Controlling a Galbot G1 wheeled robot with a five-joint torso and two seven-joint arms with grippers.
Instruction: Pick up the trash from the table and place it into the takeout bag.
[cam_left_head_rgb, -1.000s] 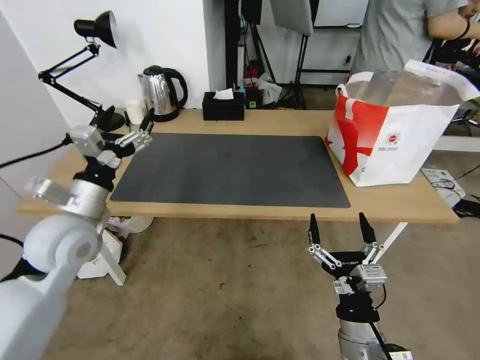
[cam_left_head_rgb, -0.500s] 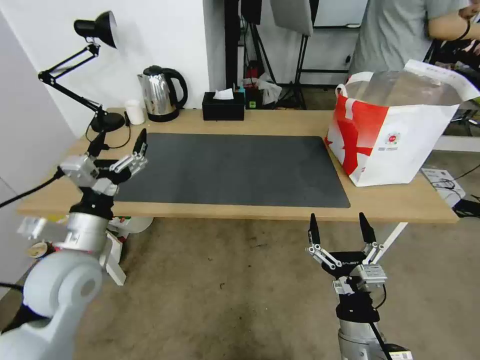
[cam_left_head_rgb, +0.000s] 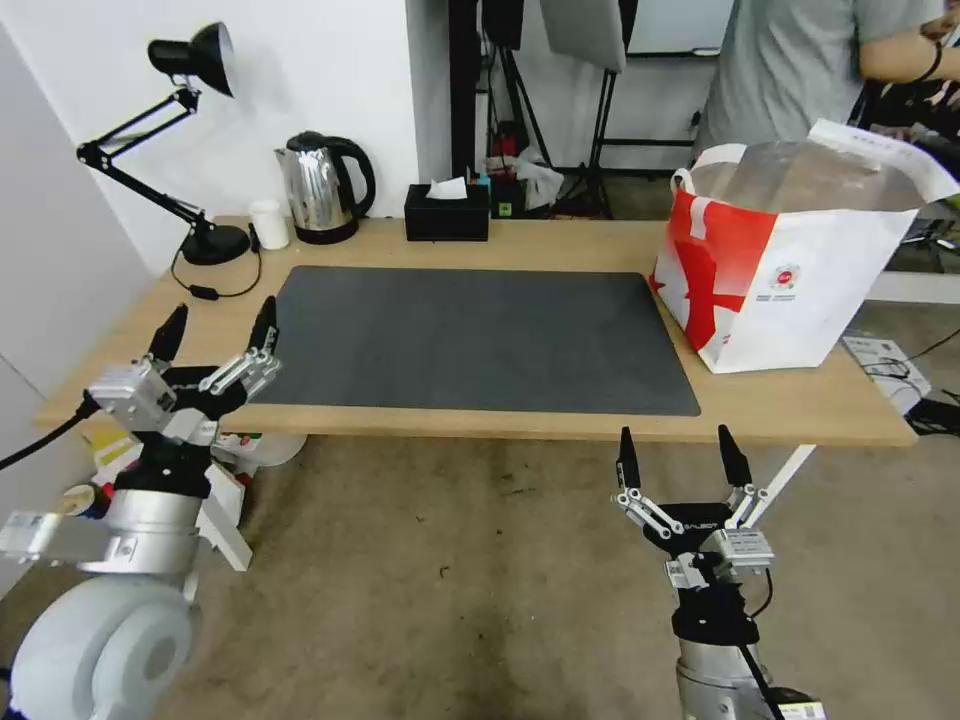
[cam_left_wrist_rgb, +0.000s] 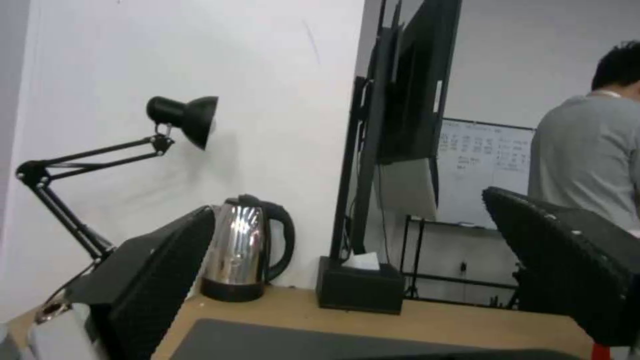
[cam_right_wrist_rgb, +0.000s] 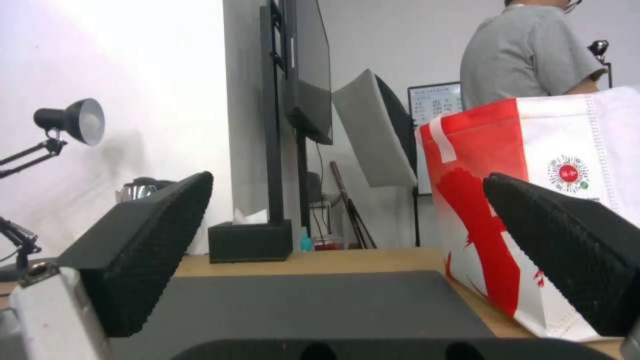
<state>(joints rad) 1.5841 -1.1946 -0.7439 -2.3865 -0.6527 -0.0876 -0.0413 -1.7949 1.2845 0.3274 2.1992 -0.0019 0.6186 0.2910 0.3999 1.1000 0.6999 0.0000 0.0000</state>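
Long and pale, the light-wood table with its dark grey rectangular mat runs across my head view. My left gripper hangs at the table's near left corner, black fingers spread wide, nothing between them; from its wrist camera I see the two fingertips framing the steel kettle and the black tissue box at the far edge. My right gripper sits low in front of the table's near edge, over the floor, fingers likewise apart and holding nothing.

On the right end of the table stands the big boxy white takeout bag with red patches, mouth open, silvery lining showing. I can't see down to its bottom, so I can't tell what lies in it. From the right wrist camera the bag is cut off at the frame's edge.

A black articulated desk lamp stands at the far left corner, a small white cup beside the kettle.
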